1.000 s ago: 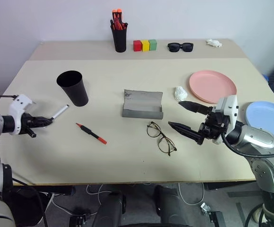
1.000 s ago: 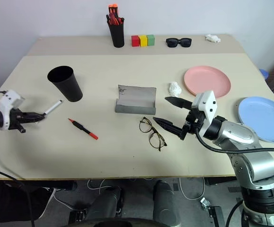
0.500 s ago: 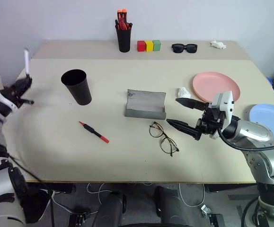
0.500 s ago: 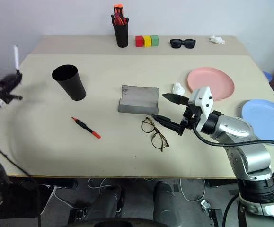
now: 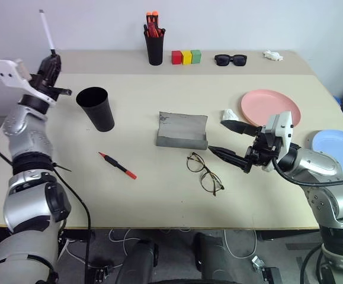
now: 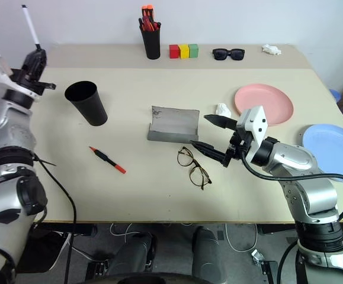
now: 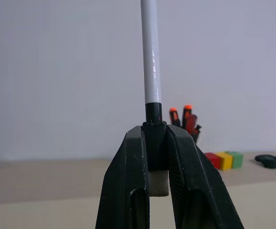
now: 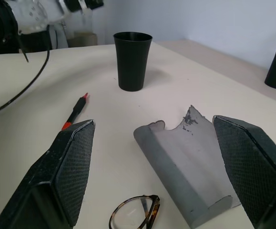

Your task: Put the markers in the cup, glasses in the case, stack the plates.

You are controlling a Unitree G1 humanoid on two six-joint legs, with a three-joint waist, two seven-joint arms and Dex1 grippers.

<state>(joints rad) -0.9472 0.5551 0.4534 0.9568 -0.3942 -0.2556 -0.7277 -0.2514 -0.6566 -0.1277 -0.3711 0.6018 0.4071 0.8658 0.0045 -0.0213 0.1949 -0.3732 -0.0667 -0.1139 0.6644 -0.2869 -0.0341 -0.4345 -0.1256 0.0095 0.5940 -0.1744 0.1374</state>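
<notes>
My left gripper (image 5: 51, 59) is shut on the black end of a white marker (image 5: 45, 26), held upright in the air to the left of the black cup (image 5: 97, 107); the left wrist view shows its fingers (image 7: 128, 162) clamped on it. A black marker with red ends (image 5: 116, 165) lies on the table in front of the cup. The open grey case (image 5: 181, 131) sits mid-table, and the wire-framed glasses (image 5: 205, 173) lie just in front of it. My right gripper (image 5: 217, 137) stands open, hovering right of the glasses and the case. The pink plate (image 5: 270, 107) and the blue plate (image 5: 340, 148) lie apart at the right.
Along the back stand a black pen holder (image 5: 154, 44) with orange-tipped pens, three coloured blocks (image 5: 183, 57), black sunglasses (image 5: 227, 59) and a small white object (image 5: 272, 55). A crumpled white scrap (image 5: 226, 115) lies between the case and the pink plate.
My left arm has risen and swung inward, turning the white marker from lying level to standing upright near the cup. The right gripper has stayed in place, open.
</notes>
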